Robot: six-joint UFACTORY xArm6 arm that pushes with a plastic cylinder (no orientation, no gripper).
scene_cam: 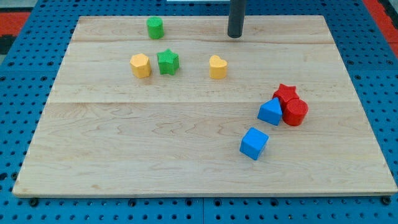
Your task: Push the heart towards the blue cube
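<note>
The yellow heart point(217, 66) lies on the wooden board point(155, 155) right of centre in the upper part. The blue cube point(254, 143) lies lower and to the right of it. My tip point(234, 36) rests on the board near the view's top, a little above and to the right of the heart, apart from it.
A green star point(168, 61) and a yellow hexagonal block point(140, 65) lie left of the heart. A green cylinder-like block point(155, 27) sits near the top. A blue triangular block point(270, 111), a red star point(286, 94) and a red cylinder point(295, 112) cluster at the right.
</note>
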